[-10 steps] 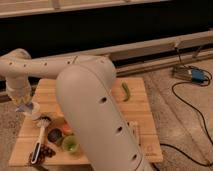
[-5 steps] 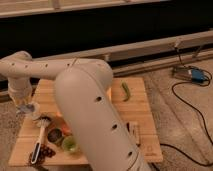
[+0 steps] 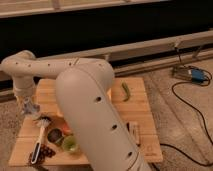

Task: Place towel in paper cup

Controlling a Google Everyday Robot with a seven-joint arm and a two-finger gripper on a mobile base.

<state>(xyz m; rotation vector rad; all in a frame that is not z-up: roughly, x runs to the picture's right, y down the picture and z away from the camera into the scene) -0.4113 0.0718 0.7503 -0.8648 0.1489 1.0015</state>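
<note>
My gripper [image 3: 28, 108] hangs at the far left, over the left edge of the wooden table [image 3: 142, 107]. It points down from the arm's wrist. A small grey-blue patch shows at its tip; it may be the towel, but I cannot tell it apart from the gripper. The paper cup is out of view. My bulky arm [image 3: 92, 115] fills the middle of the view and covers much of the tabletop.
On the table's left front lie a white brush with dark bristles [image 3: 40, 134], a dark round tin [image 3: 54, 135], a small green cup [image 3: 70, 145], an orange item [image 3: 65, 130] and dark grapes [image 3: 47, 151]. A green pepper [image 3: 125, 91] lies at the back right. Cables [image 3: 192, 107] trail over the floor at right.
The gripper has moved slightly down and to the right, closer to the table's left edge. The objects on the table have not moved.
</note>
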